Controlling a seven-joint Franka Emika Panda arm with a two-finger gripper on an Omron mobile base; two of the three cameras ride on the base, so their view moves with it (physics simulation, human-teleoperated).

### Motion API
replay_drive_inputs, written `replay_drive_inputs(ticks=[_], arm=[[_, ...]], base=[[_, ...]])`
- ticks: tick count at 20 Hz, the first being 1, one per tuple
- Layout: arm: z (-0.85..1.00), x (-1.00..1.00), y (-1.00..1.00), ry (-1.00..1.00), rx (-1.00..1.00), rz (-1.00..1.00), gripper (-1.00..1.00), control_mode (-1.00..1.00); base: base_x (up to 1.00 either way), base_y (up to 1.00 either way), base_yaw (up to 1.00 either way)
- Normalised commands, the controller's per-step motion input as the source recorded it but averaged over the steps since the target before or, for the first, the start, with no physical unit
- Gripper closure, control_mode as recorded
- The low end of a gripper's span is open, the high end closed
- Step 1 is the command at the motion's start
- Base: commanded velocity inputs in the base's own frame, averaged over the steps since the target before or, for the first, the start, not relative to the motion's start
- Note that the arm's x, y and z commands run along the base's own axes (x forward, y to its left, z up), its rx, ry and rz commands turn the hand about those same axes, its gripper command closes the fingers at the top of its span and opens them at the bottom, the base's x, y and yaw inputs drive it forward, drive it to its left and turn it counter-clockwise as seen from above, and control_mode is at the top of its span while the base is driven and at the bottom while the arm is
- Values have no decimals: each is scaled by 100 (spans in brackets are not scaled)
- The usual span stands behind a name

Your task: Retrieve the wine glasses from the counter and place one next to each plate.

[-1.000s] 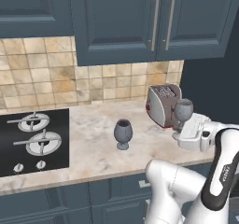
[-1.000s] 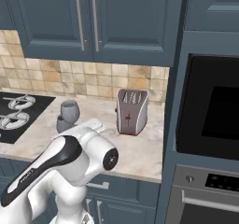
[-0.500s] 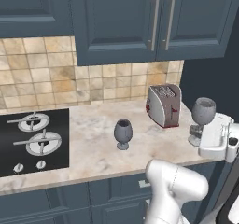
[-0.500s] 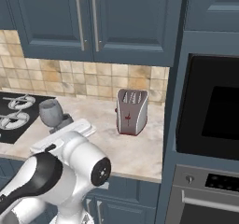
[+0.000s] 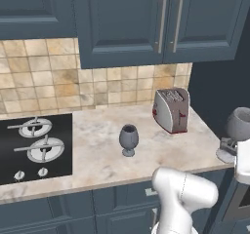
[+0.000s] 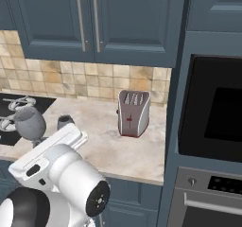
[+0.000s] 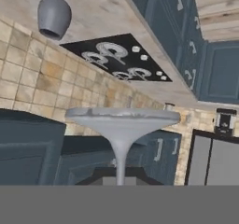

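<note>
Hand [image 5: 233,152] clamped on 1st wine glass [image 5: 240,125], off tabletop's [image 5: 97,155] right edge; dark goblet [image 5: 128,139] mid-tabletop, unplaced.

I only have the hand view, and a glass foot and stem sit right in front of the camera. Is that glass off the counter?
Observer: Yes. In the left base view the held wine glass hangs bowl-up, out past the right end of the counter.
Operator: I don't see the toaster. Where is it?
Observer: The silver toaster stands near the counter's right end, close to the backsplash and apart from the held glass.
Operator: And the other glass at the top of my picture?
Observer: That dark goblet stands upright on the stone, between the hob and the toaster and touching neither.
</note>
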Motion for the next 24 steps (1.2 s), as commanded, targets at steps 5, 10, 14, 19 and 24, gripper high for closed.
replay_drive_inputs(ticks=[5,10,14,19,24], arm=[[14,-26,5,-3,0,1,100,100],[0,0,0,0,0,0,100,100],[0,0,0,0,0,0,100,100],[0,0,0,0,0,0,100,100],[0,0,0,0,0,0,100,100]], base=[[-36,34,2],[-78,95,14],[-29,51,66],[0,0,100],[0,0,100]])
